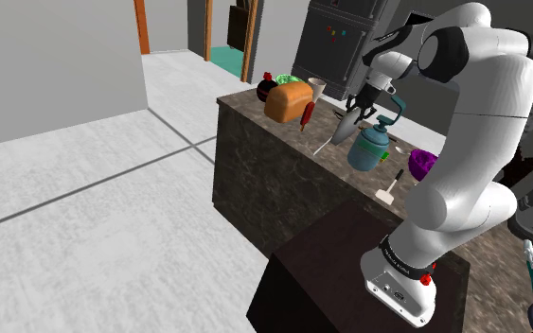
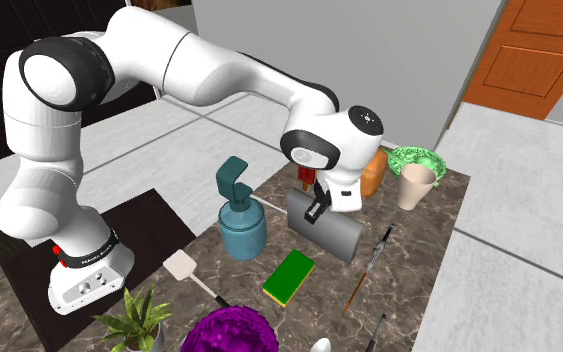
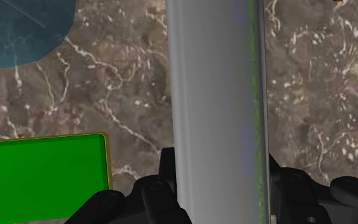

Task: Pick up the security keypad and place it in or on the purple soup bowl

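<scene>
jaws closed partway onto the grey, slab-shaped security keypad (image 3: 215, 95), one black finger (image 3: 168, 168) against each broad face; the white two-finger gripper (image 2: 318, 214) points down over it. the security keypad stands on its long edge on the dark brown marbled stone counter (image 2: 424, 270). this is probably why the grip runs across its thickness, the only span narrow enough for the fingers. whether its lower edge touches the counter cannot be told.

in the second exterior view, the textured purple soup bowl (image 2: 231, 332) lies between seven and eight o'clock from the security keypad and well apart from it. the flat green sponge with a yellow rim (image 2: 289, 276) lies between them, so the carry probably needs height. the teal pump dispenser bottle (image 2: 241, 228) stands near, at nine o'clock.

counts: one security keypad, one purple soup bowl, one sponge, one dispenser bottle, one white spatula (image 2: 183, 266), three thin stick-like tools (image 2: 369, 265).
</scene>
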Robot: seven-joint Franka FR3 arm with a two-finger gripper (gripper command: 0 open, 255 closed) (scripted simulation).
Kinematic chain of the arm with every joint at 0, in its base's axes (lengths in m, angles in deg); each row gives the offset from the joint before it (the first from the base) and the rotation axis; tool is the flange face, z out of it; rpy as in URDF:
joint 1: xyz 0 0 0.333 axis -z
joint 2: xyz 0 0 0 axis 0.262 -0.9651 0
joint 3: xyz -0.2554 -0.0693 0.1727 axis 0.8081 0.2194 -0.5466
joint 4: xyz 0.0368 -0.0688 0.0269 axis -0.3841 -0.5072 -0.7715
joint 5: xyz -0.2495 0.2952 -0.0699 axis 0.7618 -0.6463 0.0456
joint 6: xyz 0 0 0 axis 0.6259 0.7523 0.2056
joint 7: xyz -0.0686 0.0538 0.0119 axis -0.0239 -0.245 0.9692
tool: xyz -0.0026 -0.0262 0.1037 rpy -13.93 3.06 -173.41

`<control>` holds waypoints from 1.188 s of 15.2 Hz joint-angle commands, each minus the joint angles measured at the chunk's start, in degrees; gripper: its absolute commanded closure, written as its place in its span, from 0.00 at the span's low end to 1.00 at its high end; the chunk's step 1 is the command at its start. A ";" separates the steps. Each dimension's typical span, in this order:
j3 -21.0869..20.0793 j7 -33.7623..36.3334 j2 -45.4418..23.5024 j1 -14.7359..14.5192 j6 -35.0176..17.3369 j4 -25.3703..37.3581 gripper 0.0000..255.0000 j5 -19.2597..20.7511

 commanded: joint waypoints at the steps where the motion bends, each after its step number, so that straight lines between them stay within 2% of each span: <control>1: -0.01 -0.02 -0.04 0.00 -0.03 0.00 1.00 0.00; 18: 0.90 3.13 3.85 0.02 9.92 6.77 1.00 2.27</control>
